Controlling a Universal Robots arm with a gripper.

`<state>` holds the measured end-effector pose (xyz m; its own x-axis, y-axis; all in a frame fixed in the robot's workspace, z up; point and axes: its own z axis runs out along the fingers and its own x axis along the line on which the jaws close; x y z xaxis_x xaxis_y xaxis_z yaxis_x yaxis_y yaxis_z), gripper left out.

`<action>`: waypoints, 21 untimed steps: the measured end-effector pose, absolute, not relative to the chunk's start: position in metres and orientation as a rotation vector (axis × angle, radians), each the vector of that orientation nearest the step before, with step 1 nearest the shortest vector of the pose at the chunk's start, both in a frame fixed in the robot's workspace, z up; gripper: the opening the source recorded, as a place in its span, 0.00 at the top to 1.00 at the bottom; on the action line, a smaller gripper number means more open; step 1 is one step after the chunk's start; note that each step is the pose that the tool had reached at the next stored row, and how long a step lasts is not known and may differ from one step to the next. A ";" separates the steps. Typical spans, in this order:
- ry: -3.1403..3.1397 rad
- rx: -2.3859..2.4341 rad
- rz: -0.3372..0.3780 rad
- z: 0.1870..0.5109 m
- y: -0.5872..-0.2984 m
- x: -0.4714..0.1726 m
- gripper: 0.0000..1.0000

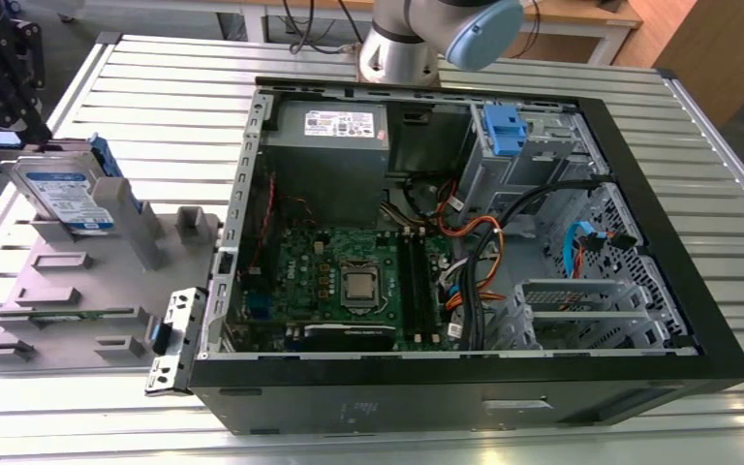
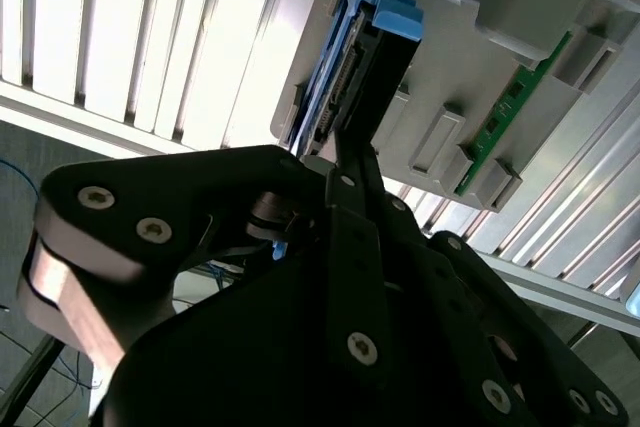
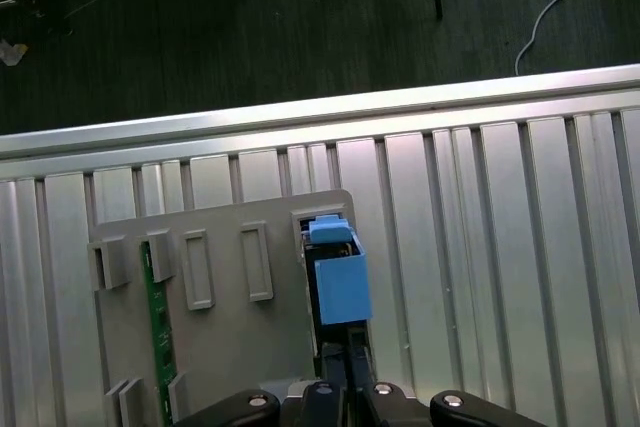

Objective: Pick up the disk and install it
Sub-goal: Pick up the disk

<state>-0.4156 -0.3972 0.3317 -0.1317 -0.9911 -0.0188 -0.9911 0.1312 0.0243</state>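
The disk (image 1: 65, 194) stands on edge in a slot at the far end of a grey holder plate (image 1: 88, 281), at the exterior view's left, its white-and-blue label showing. Both wrist views show it end-on, with its blue carrier frame (image 3: 338, 282) along a dark edge (image 2: 385, 62). My black gripper (image 1: 16, 131) hangs over the disk's far upper corner. Its fingers (image 3: 345, 357) are drawn close together against the disk's end, just below the blue frame. The same contact shows in the second wrist view, where the gripper (image 2: 350, 147) meets the disk's edge. The disk still sits in its slot.
An open computer case (image 1: 682, 320) lies on the slatted metal table, right of the holder. Inside are a grey power supply (image 1: 326, 136), a green motherboard (image 1: 333, 281), cables and a drive cage with a blue bracket (image 1: 508, 131). A green memory stick (image 3: 155, 347) sits in the holder.
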 end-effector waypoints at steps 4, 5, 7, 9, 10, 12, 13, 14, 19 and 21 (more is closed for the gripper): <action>-2.361 2.069 -0.048 0.332 -0.397 -0.416 0.71; -2.361 2.069 -0.048 0.332 -0.397 -0.416 0.65; -2.361 2.069 -0.048 0.332 -0.397 -0.416 0.59; -2.361 2.069 -0.048 0.332 -0.397 -0.416 0.53; -2.361 2.069 -0.048 0.332 -0.397 -0.416 0.47; -2.361 2.069 -0.048 0.332 -0.397 -0.416 0.42; -2.361 2.069 -0.048 0.332 -0.397 -0.416 0.42; -2.361 2.069 -0.048 0.332 -0.397 -0.416 0.42; -2.362 2.071 -0.046 0.330 -0.397 -0.416 0.42; -2.360 2.072 -0.045 0.328 -0.397 -0.417 0.42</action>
<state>-0.4165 -0.3970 0.3278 -0.1296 -0.9914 -0.0183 -0.9914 0.1292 0.0217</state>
